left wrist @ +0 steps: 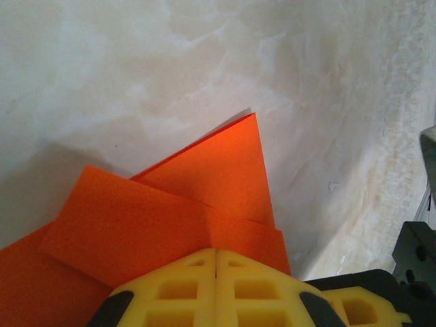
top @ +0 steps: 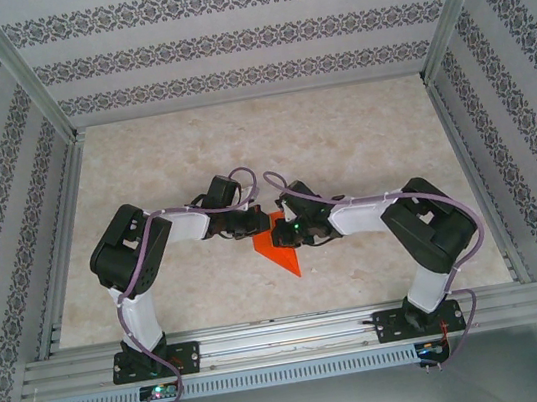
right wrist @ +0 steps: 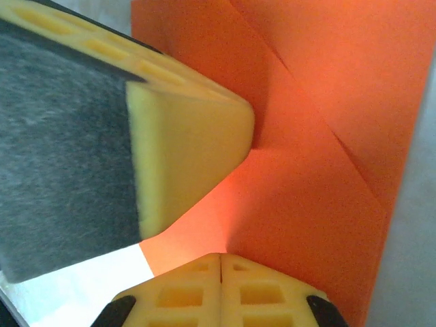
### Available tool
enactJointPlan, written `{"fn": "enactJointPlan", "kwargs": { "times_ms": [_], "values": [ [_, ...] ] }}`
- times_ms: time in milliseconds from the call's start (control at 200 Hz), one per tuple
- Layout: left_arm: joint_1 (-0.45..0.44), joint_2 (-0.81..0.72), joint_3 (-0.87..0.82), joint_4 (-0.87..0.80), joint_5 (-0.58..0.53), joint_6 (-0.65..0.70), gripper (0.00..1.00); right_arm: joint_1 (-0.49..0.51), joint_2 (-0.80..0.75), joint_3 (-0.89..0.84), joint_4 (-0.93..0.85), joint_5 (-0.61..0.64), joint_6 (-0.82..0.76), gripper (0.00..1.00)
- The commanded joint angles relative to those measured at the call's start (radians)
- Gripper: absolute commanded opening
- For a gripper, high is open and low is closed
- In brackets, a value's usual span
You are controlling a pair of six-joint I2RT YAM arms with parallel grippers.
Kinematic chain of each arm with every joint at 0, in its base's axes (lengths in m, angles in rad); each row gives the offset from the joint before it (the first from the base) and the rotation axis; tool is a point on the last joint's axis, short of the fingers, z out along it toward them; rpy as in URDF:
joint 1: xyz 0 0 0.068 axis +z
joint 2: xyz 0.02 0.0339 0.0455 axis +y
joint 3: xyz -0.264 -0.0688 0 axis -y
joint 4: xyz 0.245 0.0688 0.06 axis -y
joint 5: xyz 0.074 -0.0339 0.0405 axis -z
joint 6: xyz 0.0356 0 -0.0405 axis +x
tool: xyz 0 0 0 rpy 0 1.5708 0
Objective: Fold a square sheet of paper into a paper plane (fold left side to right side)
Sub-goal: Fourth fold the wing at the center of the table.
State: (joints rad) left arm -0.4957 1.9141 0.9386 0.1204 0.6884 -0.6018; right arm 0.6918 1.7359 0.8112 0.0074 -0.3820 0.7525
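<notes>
The orange-red square sheet of paper (top: 278, 248) lies flat at mid-table, folded into a pointed, part-formed paper plane whose tip points toward the arm bases. Both grippers meet over its far end. My left gripper (top: 252, 226) is shut, and its yellow fingertips rest together on the overlapping creased flaps of the paper (left wrist: 204, 177). My right gripper (top: 290, 230) is shut too, its tips set down on the paper (right wrist: 320, 170) near an edge. The right wrist view has the left gripper's fingers (right wrist: 184, 129) close by at upper left, touching the same sheet.
The beige marbled table (top: 340, 140) is boxed in by patterned walls and aluminium posts. A metal rail (top: 289, 334) runs along the near edge by the arm bases. A dark part of the right arm (left wrist: 415, 252) sits close to my left gripper.
</notes>
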Motion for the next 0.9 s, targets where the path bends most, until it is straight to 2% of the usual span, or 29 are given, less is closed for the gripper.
{"fn": "enactJointPlan", "kwargs": {
  "times_ms": [0,894],
  "values": [
    [0.000,0.035,-0.011,-0.103,-0.094,0.046,0.00,0.014,0.017,0.020,-0.054,0.022,-0.025,0.00],
    [0.000,0.051,-0.001,-0.128,-0.132,0.051,0.00,0.080,-0.082,-0.106,-0.176,0.027,-0.001,0.00]
  ]
}}
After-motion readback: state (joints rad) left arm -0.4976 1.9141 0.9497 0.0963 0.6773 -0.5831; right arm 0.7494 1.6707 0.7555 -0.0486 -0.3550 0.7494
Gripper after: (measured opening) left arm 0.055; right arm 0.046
